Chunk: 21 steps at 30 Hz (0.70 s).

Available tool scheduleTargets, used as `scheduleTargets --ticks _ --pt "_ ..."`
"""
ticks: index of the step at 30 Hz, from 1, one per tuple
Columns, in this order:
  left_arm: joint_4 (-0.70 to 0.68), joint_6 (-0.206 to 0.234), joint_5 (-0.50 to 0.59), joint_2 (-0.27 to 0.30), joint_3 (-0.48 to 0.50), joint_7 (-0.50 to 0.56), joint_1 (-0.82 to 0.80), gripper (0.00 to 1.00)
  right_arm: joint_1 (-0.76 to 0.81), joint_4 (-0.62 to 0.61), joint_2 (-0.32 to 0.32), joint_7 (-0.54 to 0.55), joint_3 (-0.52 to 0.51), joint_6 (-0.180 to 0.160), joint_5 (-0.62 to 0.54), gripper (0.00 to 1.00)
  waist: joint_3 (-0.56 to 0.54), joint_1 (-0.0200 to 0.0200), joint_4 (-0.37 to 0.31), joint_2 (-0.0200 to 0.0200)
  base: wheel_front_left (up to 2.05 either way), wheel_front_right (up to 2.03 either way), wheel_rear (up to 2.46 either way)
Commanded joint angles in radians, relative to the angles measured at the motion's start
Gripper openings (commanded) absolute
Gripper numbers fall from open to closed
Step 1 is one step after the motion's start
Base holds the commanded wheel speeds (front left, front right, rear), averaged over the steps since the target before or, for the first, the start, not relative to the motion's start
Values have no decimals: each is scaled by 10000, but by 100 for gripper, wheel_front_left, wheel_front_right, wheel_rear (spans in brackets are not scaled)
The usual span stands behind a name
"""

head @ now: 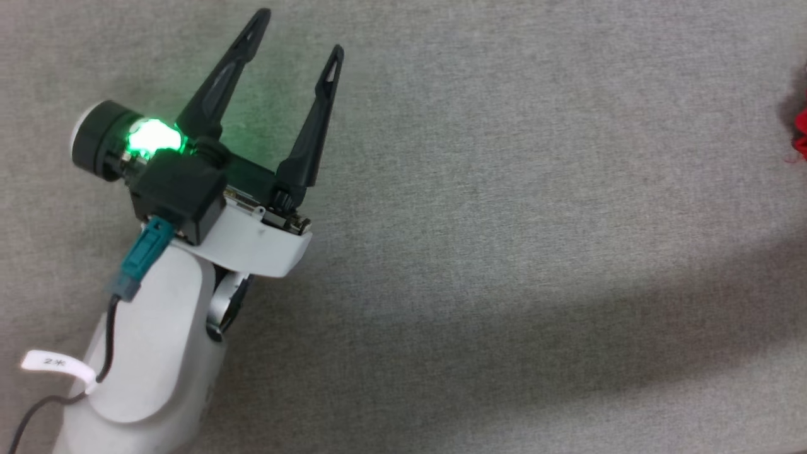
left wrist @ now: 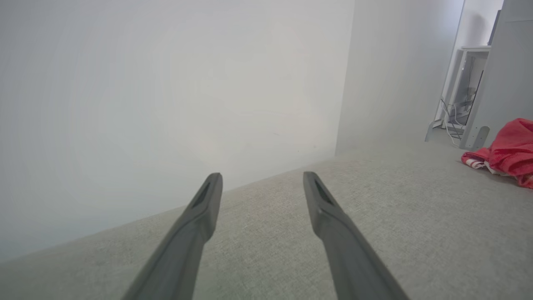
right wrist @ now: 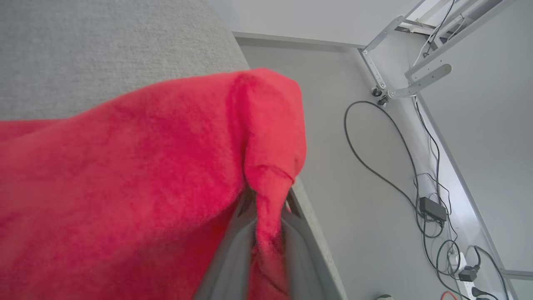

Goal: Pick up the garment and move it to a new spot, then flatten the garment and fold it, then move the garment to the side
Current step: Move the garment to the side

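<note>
Left hand (head: 299,31): stood spread wide at upper left of head view, gripped nothing, over grey counter (head: 504,252). Right hand (right wrist: 268,208): closed narrow on a fold of the garment (right wrist: 125,175) at bottom centre of right wrist view. Lay bunched at far right edge of head view and left wrist view, well apart from left hand

Left gripper (head: 299,31): two long black tapered fingers, slotted near the tips. Black wrist housing (head: 183,195), green lamp (head: 153,137) glowing at its ten o'clock. White forearm (head: 157,372); teal plug (head: 144,252), black cable (head: 108,343), white tag (head: 53,364) at its nine o'clock.
</note>
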Motion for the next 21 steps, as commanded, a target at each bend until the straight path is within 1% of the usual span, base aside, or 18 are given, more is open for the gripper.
scheduleTargets --ticks 1,4,5,6,7,12,14,17,20,21 --pt "-66 -17 96 13 37 4 119 100 -165 253 65 -207 -137 -15 -158 0 -1 0 59 -1 0 0 0" --pt "-114 -17 136 31 73 5 199 100 -297 692 150 -541 -301 -15 -423 0 6 0 79 -1 0 0 0" --pt "-113 -15 153 29 88 4 209 100 -341 831 168 -616 -352 -15 -470 29 5 0 76 -1 0 0 0" --pt "-97 -6 169 18 101 4 222 100 -412 951 172 -698 -387 -15 -541 66 -2 0 71 -1 0 0 0" --pt "-62 8 176 1 108 4 245 100 -462 1027 180 -757 -408 -15 -588 100 -24 0 61 -1 0 0 0" --pt "195 55 95 -214 111 5 436 100 -541 1235 286 -1183 -284 -15 -792 100 -372 0 34 -1 0 0 0" --pt "311 63 20 -341 148 5 522 100 -515 1229 335 -1380 -85 -15 -867 100 -616 0 58 -1 0 0 0" --pt "577 98 -96 -567 288 5 840 100 -294 1118 899 -1763 391 -13 -652 100 -1131 0 134 -1 0 0 0" --pt "889 147 -246 -730 557 4 1311 100 100 831 1413 -2141 1166 -15 -261 100 -1700 0 231 -1 0 0 0" --pt "889 147 -246 -730 557 4 1311 100 100 831 1413 -2141 1166 -15 -261 100 -1700 0 231 -1 0 0 0"
